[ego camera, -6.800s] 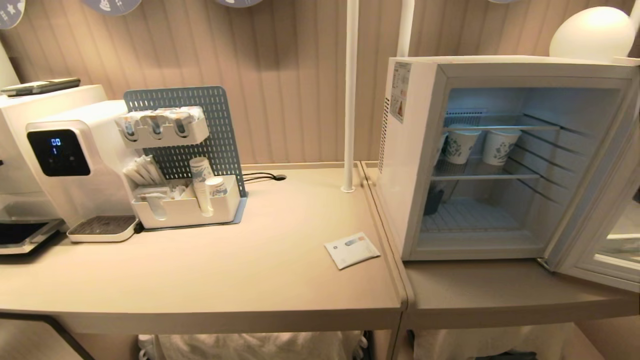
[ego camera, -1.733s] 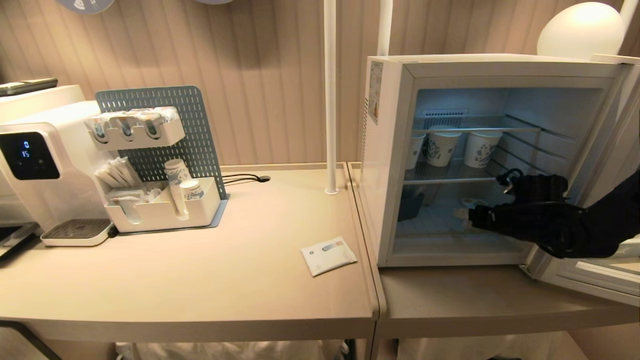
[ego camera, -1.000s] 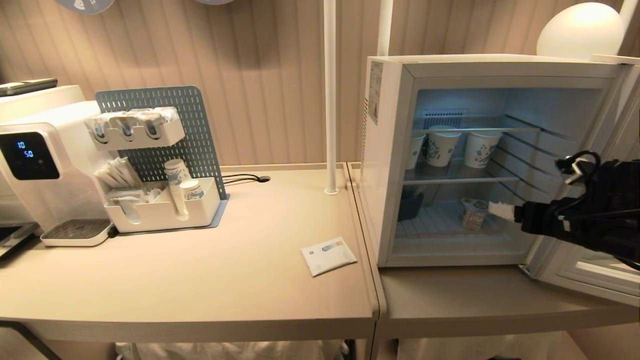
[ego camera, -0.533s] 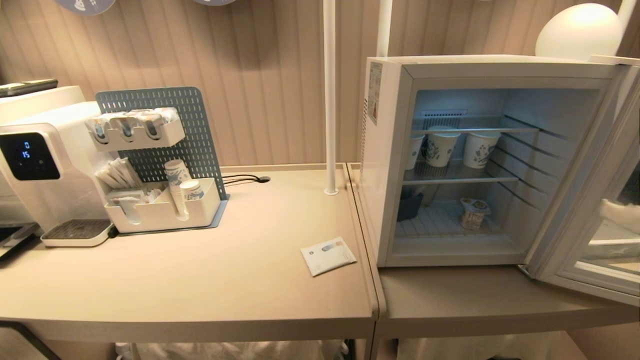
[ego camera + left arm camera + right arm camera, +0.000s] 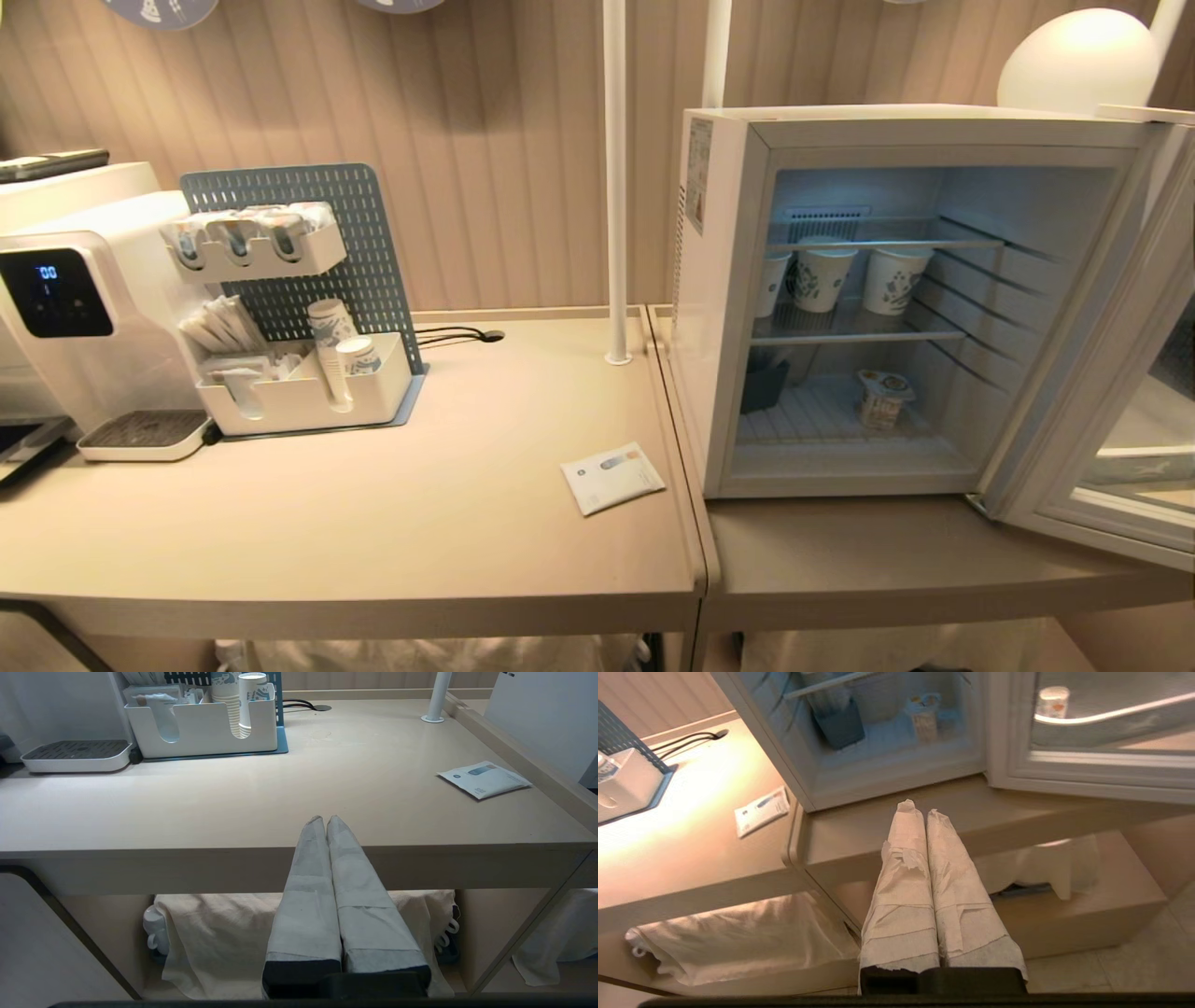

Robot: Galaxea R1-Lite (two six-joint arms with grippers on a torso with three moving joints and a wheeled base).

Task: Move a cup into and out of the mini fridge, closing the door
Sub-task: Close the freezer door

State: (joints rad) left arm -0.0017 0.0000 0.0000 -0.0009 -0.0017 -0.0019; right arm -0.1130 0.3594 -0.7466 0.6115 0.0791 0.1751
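Observation:
The white mini fridge [image 5: 719, 308] stands on the right counter with its door [image 5: 1088, 401] swung wide open to the right. The cup [image 5: 882, 399], a tiny white pot with an orange-marked top, stands on the fridge's bottom shelf. Neither arm shows in the head view. In the right wrist view my right gripper [image 5: 916, 807] is shut and empty. It hangs low in front of the counter edge, well back from the fridge [image 5: 887, 772], the cup [image 5: 923, 716] and the door [image 5: 1087, 772]. My left gripper [image 5: 325, 819] is shut and empty, parked before the table's front edge.
Taller paper cups [image 5: 854, 275] stand on the fridge's upper wire shelf. A flat white packet [image 5: 613, 478] lies near the table's right edge. An organiser tray [image 5: 308, 392], a water dispenser [image 5: 84, 317] and a white pole [image 5: 614, 177] stand further back. Another small pot [image 5: 1052, 701] shows through the door glass.
My right arm has drawn back out of the fridge and left the head view, leaving the cup standing on the bottom shelf. Its fingers have closed.

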